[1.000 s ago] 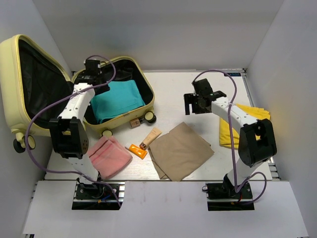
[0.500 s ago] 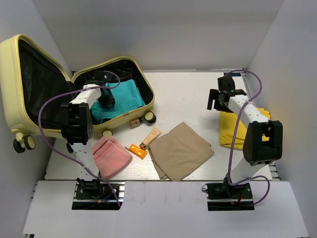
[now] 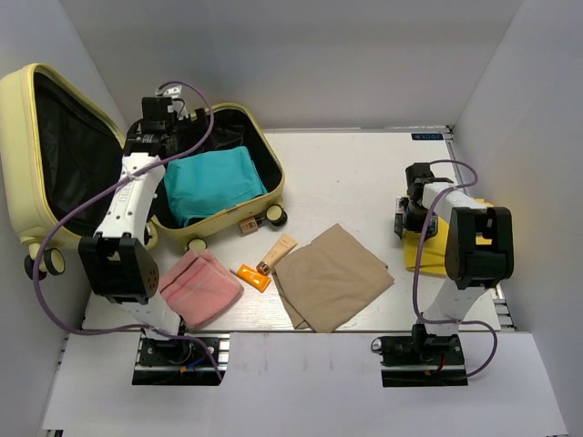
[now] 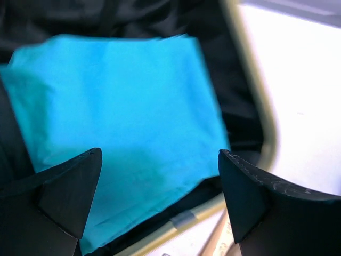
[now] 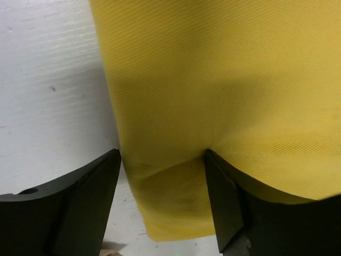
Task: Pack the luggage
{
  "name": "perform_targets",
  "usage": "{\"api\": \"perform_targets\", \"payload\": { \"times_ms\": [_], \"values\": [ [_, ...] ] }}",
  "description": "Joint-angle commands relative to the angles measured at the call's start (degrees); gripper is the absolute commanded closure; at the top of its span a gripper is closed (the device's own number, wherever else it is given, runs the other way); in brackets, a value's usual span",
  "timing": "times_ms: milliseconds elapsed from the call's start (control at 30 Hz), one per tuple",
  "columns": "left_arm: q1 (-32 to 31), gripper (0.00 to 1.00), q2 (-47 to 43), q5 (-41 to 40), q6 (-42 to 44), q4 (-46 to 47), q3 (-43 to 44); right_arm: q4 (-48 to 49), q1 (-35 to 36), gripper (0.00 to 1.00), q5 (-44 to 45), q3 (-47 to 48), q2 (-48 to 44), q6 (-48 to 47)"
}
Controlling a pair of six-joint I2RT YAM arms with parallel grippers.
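Observation:
The luggage (image 3: 36, 137), a pale yellow hard-shell suitcase, lies open at the far left with its lid against the wall. A folded teal cloth (image 3: 214, 182) lies in its black-lined base. My left gripper (image 3: 153, 137) hangs above the back of that base, open and empty. In the left wrist view the teal cloth (image 4: 117, 106) lies well below the left gripper (image 4: 160, 176), beside the suitcase rim (image 4: 256, 106). My right gripper (image 3: 410, 218) is down at the left edge of a yellow cloth (image 3: 455, 237). The right gripper (image 5: 162, 181) stands open, straddling that corner of the yellow cloth (image 5: 224, 80).
On the table lie a pink cloth (image 3: 200, 287), a tan cloth (image 3: 332, 276), an orange tube (image 3: 252, 276), a beige tube (image 3: 278, 252) and a small brown item (image 3: 247, 225) by the suitcase wheels. White walls close in the sides and back.
My left gripper has risen off the teal cloth toward the back of the suitcase and opened wide. The right gripper has come down and nearer onto the yellow cloth's edge, jaws slightly narrower.

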Motion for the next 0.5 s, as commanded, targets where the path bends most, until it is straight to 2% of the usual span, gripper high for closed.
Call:
{"api": "perform_targets", "payload": {
  "times_ms": [0, 33, 67, 100, 167, 300, 333, 400, 467],
  "values": [
    [-2.58, 0.00, -3.23, 6.17, 2.83, 1.11, 0.06, -1.08, -0.24, 0.32, -2.09, 1.09, 3.33, 1.35],
    [-3.38, 0.00, -3.32, 6.26, 3.70, 1.10, 0.05, -0.73, -0.15, 0.38, -2.52, 1.45, 3.86, 1.79],
    [-3.91, 0.00, -3.32, 6.26, 3.97, 1.02, 0.14, -0.12, -0.15, 0.61, -3.23, 2.14, 4.47, 2.40],
    [-4.96, 0.00, -2.97, 6.09, 4.76, 0.93, 0.66, 0.15, 0.20, 0.72, -4.02, 2.50, 5.52, 2.75],
    [-6.54, 0.00, -2.44, 7.05, 5.64, -0.12, 1.98, 3.29, 0.64, 1.00, -7.08, 3.47, 5.44, 3.02],
    [-10.32, 0.00, 0.27, 7.41, 8.19, -1.71, 5.06, 5.95, 1.78, 1.00, -16.56, 7.94, 7.55, 3.37],
    [-11.29, 0.00, 0.63, 7.41, 8.63, -2.41, 5.50, 5.86, 3.09, 1.00, -18.16, 12.30, 8.25, 3.90],
    [-12.87, 0.00, 2.39, 7.40, 9.86, -3.20, 7.96, 6.04, 4.24, 1.00, -20.45, 14.97, 10.71, 4.08],
    [-14.45, 0.00, 5.29, 7.76, 10.21, -4.61, 11.28, 7.44, 6.87, 1.00, -26.59, 19.54, 12.82, 5.21]
  ]
}}
